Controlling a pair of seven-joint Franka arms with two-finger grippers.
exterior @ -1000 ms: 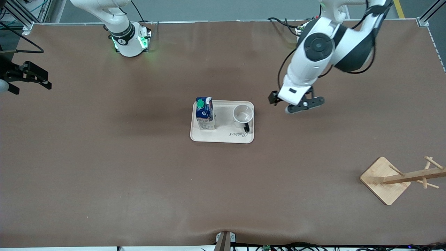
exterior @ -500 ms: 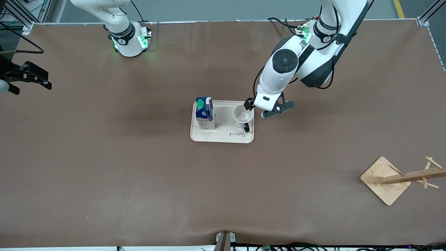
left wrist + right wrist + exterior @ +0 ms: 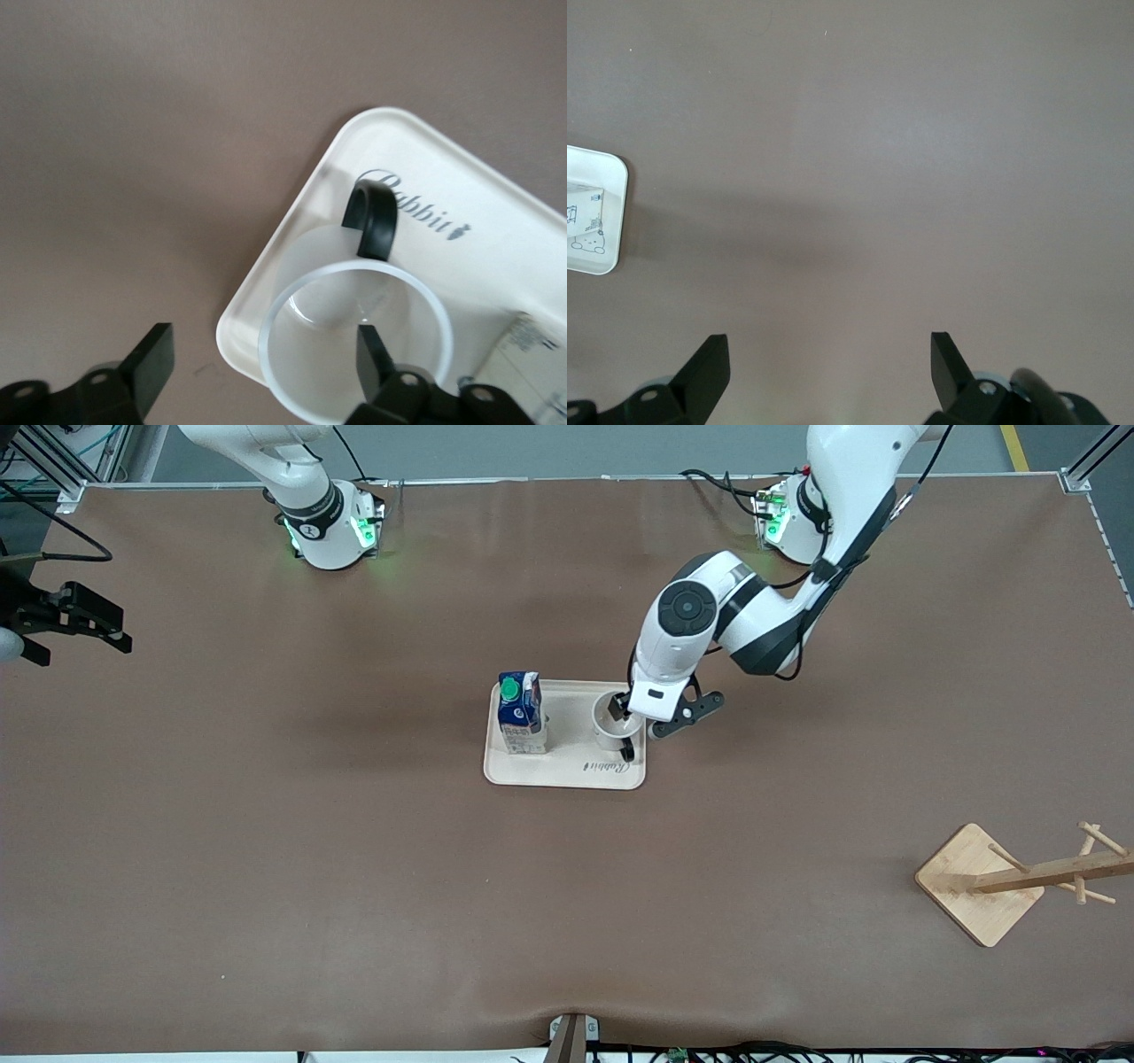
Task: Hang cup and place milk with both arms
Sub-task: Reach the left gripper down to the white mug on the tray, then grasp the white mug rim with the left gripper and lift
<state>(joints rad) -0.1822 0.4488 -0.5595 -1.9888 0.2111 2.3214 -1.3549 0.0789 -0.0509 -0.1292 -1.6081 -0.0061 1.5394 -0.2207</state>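
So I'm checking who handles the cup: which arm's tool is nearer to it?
Left. The left tool is open astride the cup's rim on the tray. The right tool waits open over bare table at the right arm's end.

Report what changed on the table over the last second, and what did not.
The left gripper swung in from the bare table toward the left arm's end and now sits over the cup, open, one finger inside the rim and one outside. Nothing is gripped yet. The cup, the milk, the tray, the wooden rack and the waiting right gripper stayed put.
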